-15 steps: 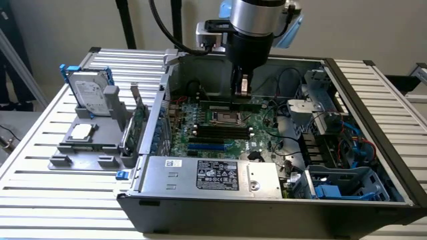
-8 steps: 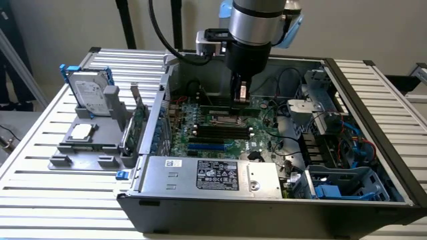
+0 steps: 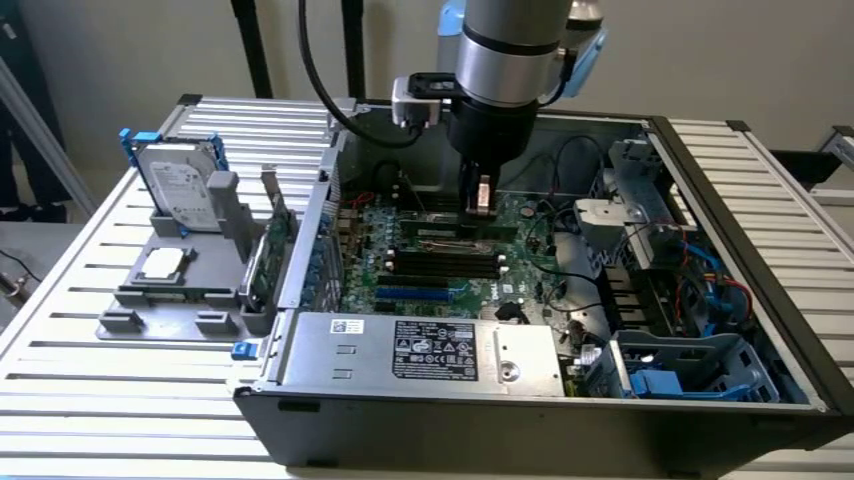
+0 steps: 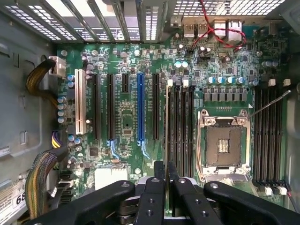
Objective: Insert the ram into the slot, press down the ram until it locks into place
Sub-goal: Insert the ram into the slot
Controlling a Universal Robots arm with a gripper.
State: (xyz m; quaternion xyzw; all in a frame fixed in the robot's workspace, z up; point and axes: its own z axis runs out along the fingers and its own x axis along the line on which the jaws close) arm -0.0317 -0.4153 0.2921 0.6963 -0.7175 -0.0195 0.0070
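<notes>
Black-fingered hand (image 4: 166, 176) clamped on the thin green circuit-board ram stick (image 4: 166, 122).
Pinched mid-length by its top edge, the stick stands edge-on over the outermost long black plastic memory slot (image 4: 171, 126). It is probably light, stiff and fragile, so bare board edges suit gripping better than chips.

One computer case (image 3: 747, 330) on the desk (image 3: 107, 400) holds one motherboard (image 4: 126, 117). On it: eight black memory sockets, in two banks of four (image 4: 182, 126) (image 4: 268, 136); one ram (image 3: 447, 229); one blue socket (image 4: 140, 108); one white socket (image 4: 78, 101); one processor socket (image 4: 223, 140). One hard drive (image 3: 180, 190) at the exterior view's upper left. One tool (image 4: 166, 180).
</notes>
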